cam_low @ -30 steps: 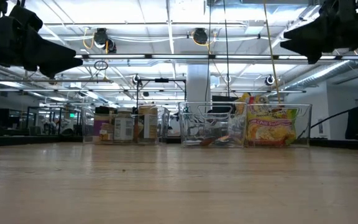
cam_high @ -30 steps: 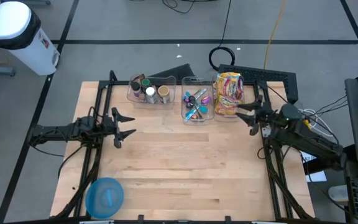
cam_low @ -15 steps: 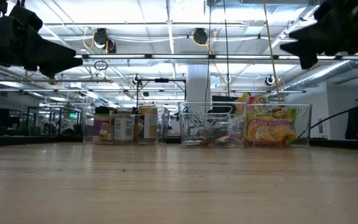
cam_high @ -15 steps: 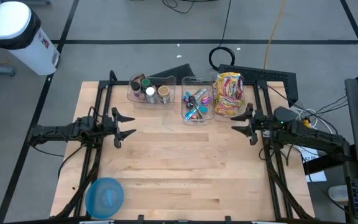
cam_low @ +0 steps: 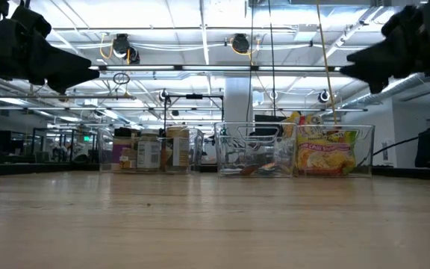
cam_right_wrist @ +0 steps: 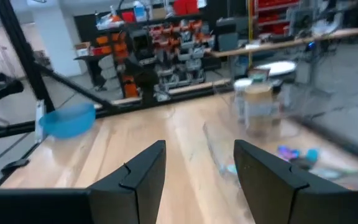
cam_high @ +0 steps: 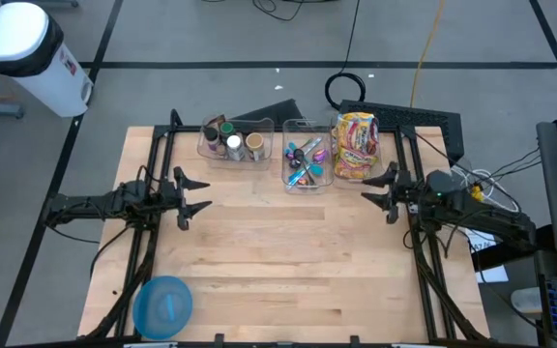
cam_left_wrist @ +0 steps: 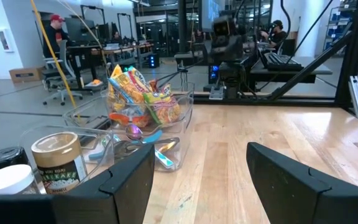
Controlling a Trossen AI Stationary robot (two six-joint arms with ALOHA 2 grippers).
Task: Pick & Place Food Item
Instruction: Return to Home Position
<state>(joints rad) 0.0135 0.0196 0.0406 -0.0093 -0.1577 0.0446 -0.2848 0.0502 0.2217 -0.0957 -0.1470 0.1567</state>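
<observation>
Right jaws: hanging apart, empty, near snack bin (cam_low: 364, 153). Left jaws: waiting apart over worktop's (cam_high: 278, 261) left side. Spoons (cam_high: 303, 159): lying in middle bin (cam_high: 305, 123). Hazard: possibly knocking snack bin if swinging wide homeward.

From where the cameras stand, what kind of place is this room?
Probably a robotics lab in a large open hall: a wooden table between two robot arms, desks and office chairs behind it, stocked shelves, and bare ceiling pipes.
</observation>
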